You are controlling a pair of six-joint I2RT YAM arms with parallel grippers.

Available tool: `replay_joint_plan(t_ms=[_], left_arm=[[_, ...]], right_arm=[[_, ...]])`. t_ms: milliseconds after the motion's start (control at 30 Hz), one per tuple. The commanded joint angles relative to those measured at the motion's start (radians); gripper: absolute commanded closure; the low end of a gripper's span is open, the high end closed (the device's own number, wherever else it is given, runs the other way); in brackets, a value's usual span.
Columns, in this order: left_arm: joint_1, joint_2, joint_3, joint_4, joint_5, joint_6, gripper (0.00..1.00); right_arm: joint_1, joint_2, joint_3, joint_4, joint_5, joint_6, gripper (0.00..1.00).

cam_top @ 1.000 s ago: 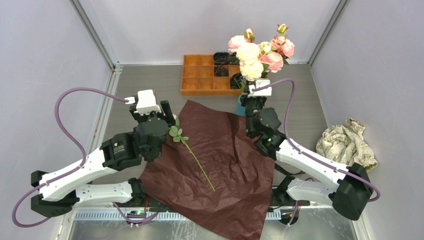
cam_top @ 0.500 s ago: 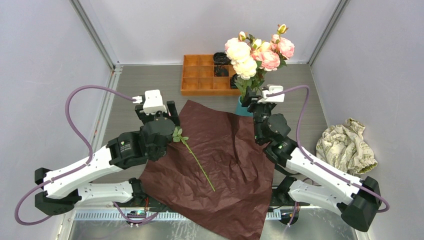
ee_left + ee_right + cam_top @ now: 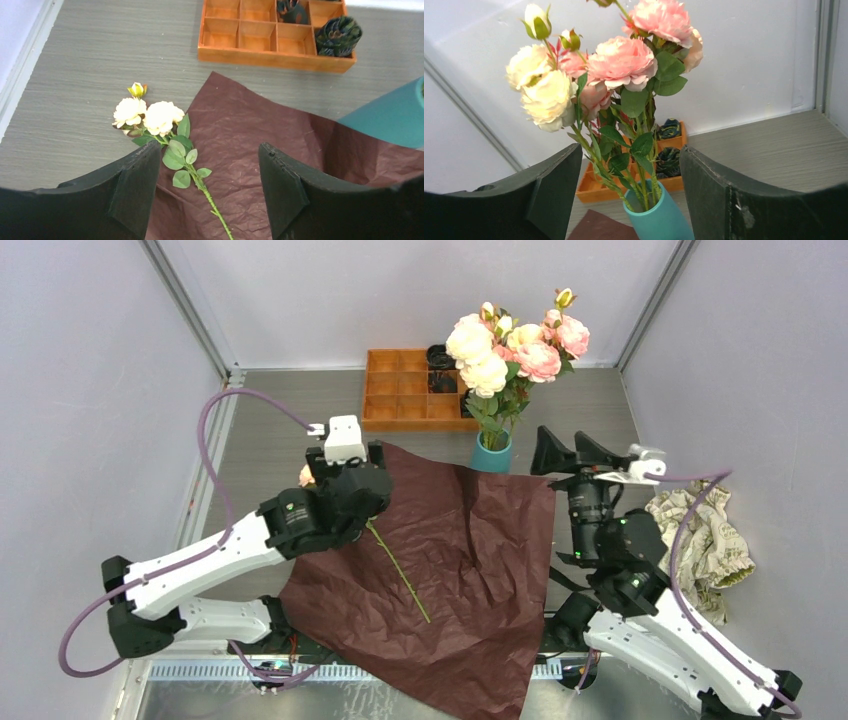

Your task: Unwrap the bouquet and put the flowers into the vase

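Between the left gripper's [image 3: 207, 152] wide, empty jaws, blooms [image 3: 146, 114] mostly hidden overhead are shown; the right gripper [image 3: 630, 152] is likewise spread, empty.

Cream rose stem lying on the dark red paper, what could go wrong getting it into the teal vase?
The cream rose stem lies flat on the crinkled dark red paper, so the open left gripper may pinch the sheet too and drag it.
The small teal cylinder vase is narrow and already crowded with tall pink and cream roses; pushing another stem in could tip it or dislodge blooms.
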Motion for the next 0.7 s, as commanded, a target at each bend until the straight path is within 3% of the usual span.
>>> replay_joint_plan(t_ms=[0,167,267,467,667], left_arm=[[0.066,0.069,0.083,-0.159,0.081,-0.199,0.28],[0.232,0.218,0.141,-0.391,0.242,-0.401,0.28],[0.293,0.294,0.136,-0.444,0.301,-0.477,0.27],[0.39,0.364,0.014,-0.295,0.505,-0.533,0.25],[0.421,0.442,-0.018,-0.239,0.544,-0.543,0.26]], right_arm=[[-0.001,-0.08,0.038,-0.111,-0.036,0.078,0.23],[-0.001,-0.133,0.049,-0.177,-0.051,0.105,0.22],[-0.001,-0.141,0.046,-0.196,-0.053,0.114,0.22],[-0.001,-0.139,0.038,-0.219,-0.065,0.139,0.22],[-0.001,-0.133,0.034,-0.242,-0.074,0.153,0.22]])
